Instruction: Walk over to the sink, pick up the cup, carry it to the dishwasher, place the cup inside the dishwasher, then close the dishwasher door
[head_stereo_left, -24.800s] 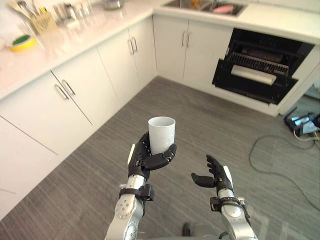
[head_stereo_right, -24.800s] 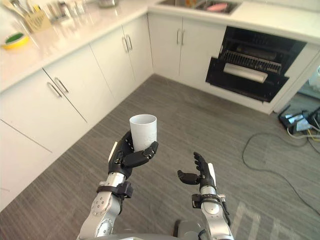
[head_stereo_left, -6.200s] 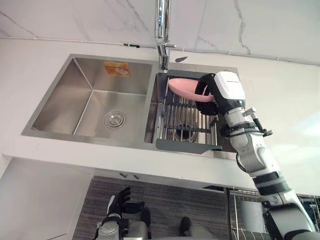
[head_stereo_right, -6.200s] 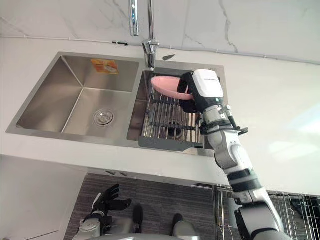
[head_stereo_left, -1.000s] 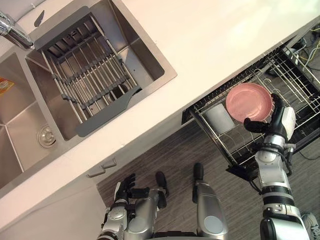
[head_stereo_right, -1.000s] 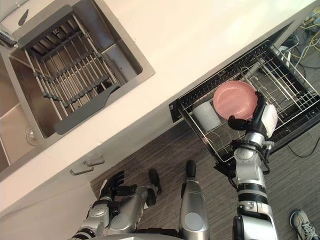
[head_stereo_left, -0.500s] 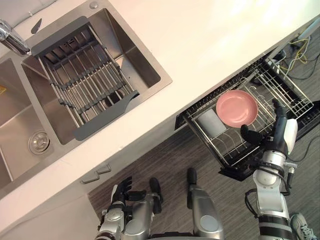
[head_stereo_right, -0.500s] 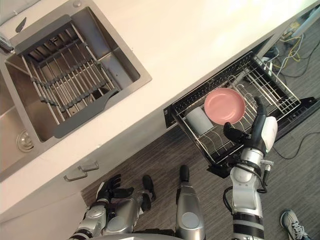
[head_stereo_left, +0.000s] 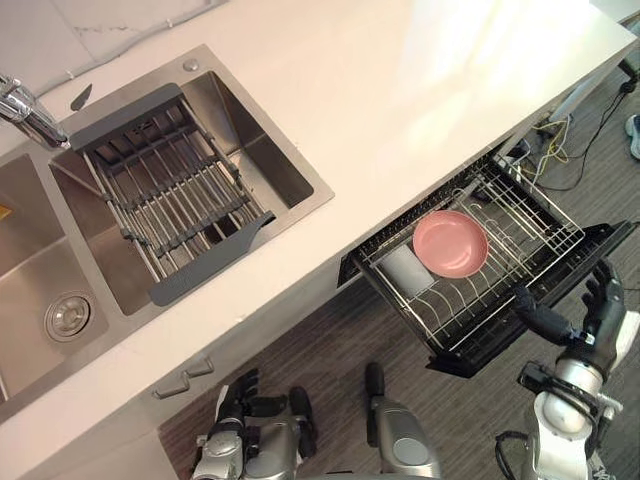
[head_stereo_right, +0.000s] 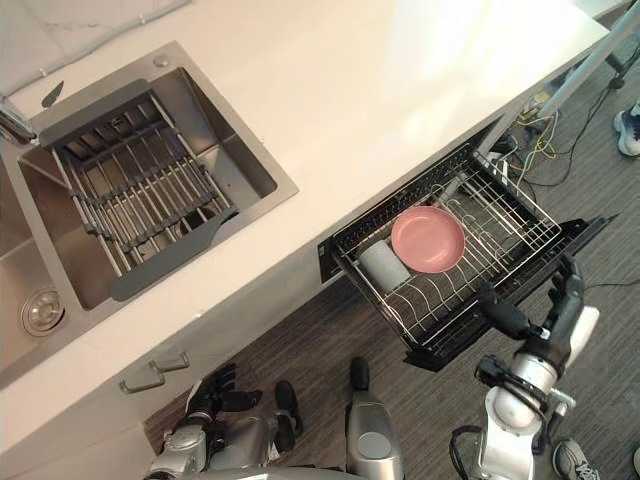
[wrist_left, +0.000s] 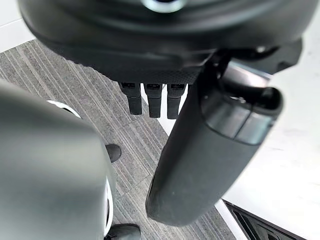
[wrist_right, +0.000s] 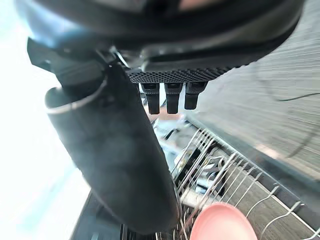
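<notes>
Cup (head_stereo_right: 384, 265) lying on its side in dishwasher rack (head_stereo_right: 522, 213), beside pink bowl (head_stereo_right: 428, 240)

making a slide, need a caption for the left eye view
Pink bowl and cup sit in the pulled-out dishwasher rack; right hand open near it, holding nothing.

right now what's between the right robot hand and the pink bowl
Just a bare stretch of the wire rack, seen in the left eye view; the right robot hand is open, off the pink bowl. The cup sits left of the bowl.
</notes>
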